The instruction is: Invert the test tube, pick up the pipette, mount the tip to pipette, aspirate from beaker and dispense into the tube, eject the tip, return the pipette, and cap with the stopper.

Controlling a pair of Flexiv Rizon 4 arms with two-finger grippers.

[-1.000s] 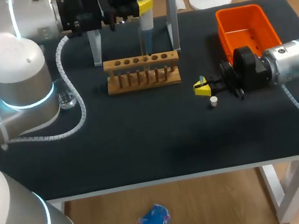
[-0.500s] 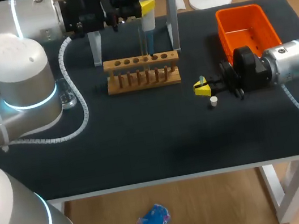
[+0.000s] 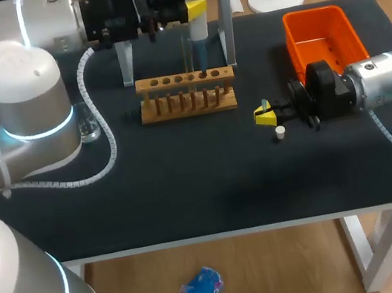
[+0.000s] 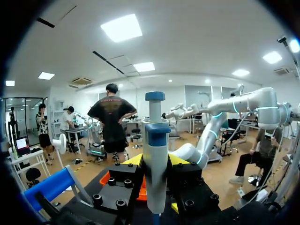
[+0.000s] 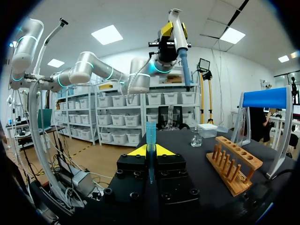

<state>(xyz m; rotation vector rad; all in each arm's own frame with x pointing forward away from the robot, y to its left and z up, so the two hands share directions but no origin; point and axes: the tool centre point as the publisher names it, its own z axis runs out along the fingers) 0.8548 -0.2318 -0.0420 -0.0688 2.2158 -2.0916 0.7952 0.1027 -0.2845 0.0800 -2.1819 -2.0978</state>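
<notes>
My left gripper point(image 3: 193, 8) is high at the back of the table, shut on the white and blue pipette point(image 3: 197, 22), whose thin lower end hangs well above the table, higher than the wooden tube rack point(image 3: 185, 92). In the left wrist view the pipette point(image 4: 154, 159) stands upright between the yellow fingertips point(image 4: 134, 160). My right gripper point(image 3: 265, 114) is low over the table, right of the rack, shut on the clear test tube point(image 5: 150, 136), which stands upright in it. The small white stopper point(image 3: 280, 131) lies on the mat just in front of that gripper. The glass beaker point(image 3: 88, 128) stands at the left.
An orange bin point(image 3: 318, 30) sits at the back right, behind my right arm. The pipette stand point(image 3: 226, 32), with two metal posts and a blue top, rises behind the rack. The dark mat point(image 3: 202, 183) covers the whole table top.
My left gripper has drifted slightly to the right with the pipette. The right arm and the test tube have not moved.
</notes>
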